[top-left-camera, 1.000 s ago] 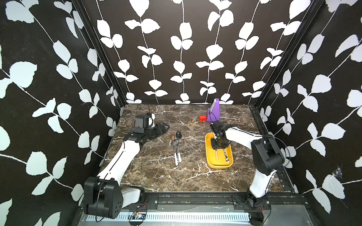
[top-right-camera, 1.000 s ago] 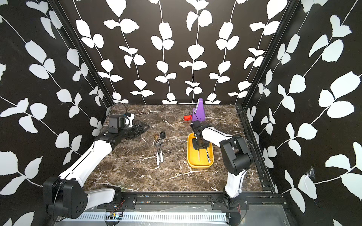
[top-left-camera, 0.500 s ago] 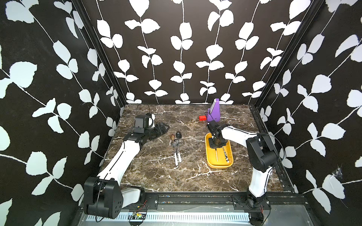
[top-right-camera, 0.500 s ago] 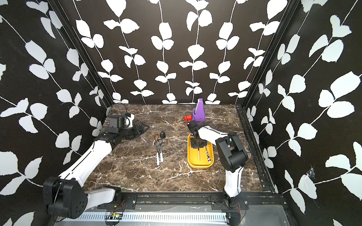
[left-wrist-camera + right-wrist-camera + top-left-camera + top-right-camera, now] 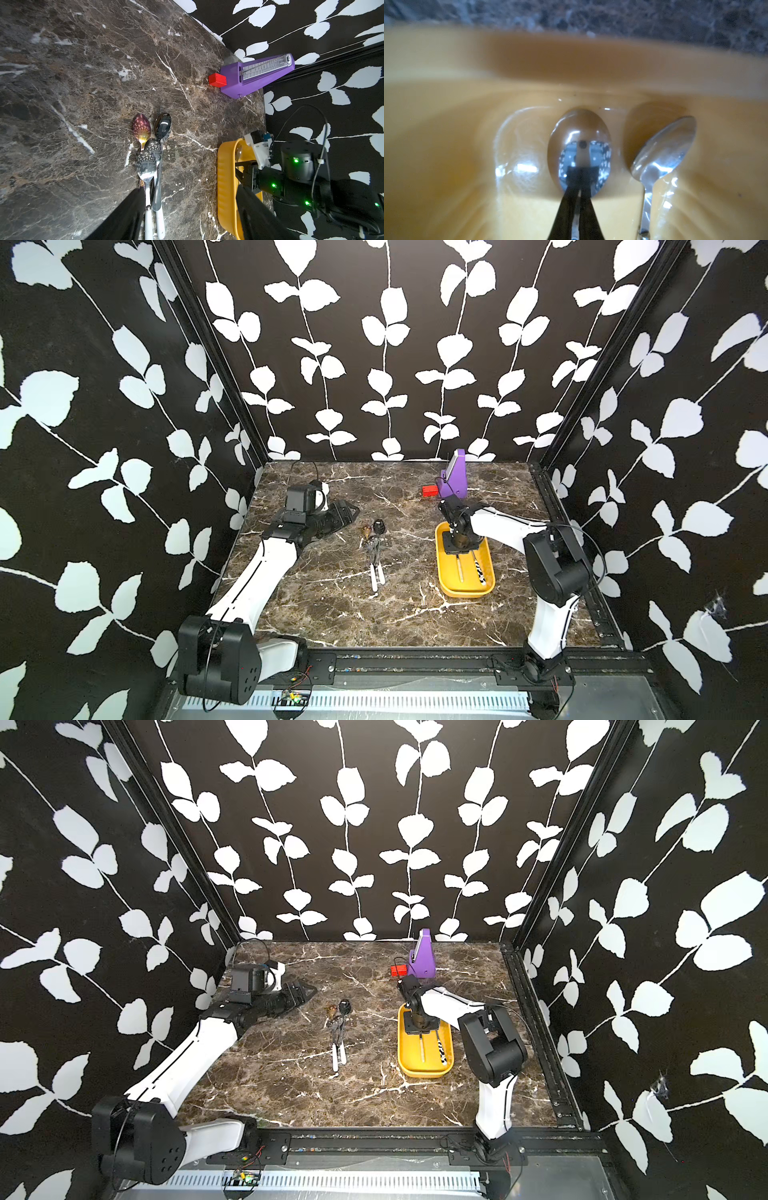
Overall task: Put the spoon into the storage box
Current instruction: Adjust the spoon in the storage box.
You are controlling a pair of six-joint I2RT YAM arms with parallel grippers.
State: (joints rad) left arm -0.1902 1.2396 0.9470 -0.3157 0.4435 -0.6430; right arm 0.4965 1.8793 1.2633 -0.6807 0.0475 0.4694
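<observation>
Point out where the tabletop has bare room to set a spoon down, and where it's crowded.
Bare: the broad front strip of the table between the loose spoons and the front rail; also the back middle, between the left gripper and the red block. Crowded: the storage box, holding two spoons and the right gripper, with the purple stand just behind.

Bench (image 5: pixel 332 614): dark brown marble pattern, white veins. A yellow storage box (image 5: pixel 465 593) sat on its right half, long side running front to back. Near centre, well apart from the box, a tight bundle of spoons (image 5: pixel 374 556) lay on the bare bench, bowls toward the back wall, white handles toward the front. At the back, a small red block (image 5: pixel 430 490) sat just beside an upright purple wedge stand (image 5: pixel 455 479).
</observation>
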